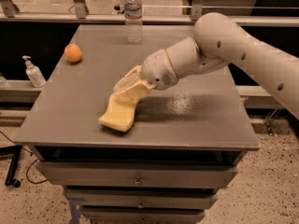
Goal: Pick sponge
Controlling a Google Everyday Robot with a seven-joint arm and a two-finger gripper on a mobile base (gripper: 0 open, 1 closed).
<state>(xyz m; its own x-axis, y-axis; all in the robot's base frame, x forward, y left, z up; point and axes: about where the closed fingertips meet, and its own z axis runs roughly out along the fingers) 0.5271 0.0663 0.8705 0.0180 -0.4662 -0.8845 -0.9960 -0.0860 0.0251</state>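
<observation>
Well apart from the orange (pixel 73 53), your gripper (pixel 130 87) pinched the sponge (pixel 117 115) by one end; you needed a firm squeeze and a straight lift.

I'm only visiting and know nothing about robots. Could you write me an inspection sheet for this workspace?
Surface: grey flat tabletop, with a shiny patch near the middle.
Job's things: pale yellow wavy-sided foam sponge at front left, its far end meeting the gripper.
Clutter: round orange fruit at back left; clear plastic water bottle at the back edge.
Grippers: pale yellow blocky gripper at the sponge's far end, on a white arm reaching in from the right.
Cables: thin dark cable on the floor, left.
Surroundings: grey drawers below; white pump bottle on a left ledge; speckled floor.
</observation>
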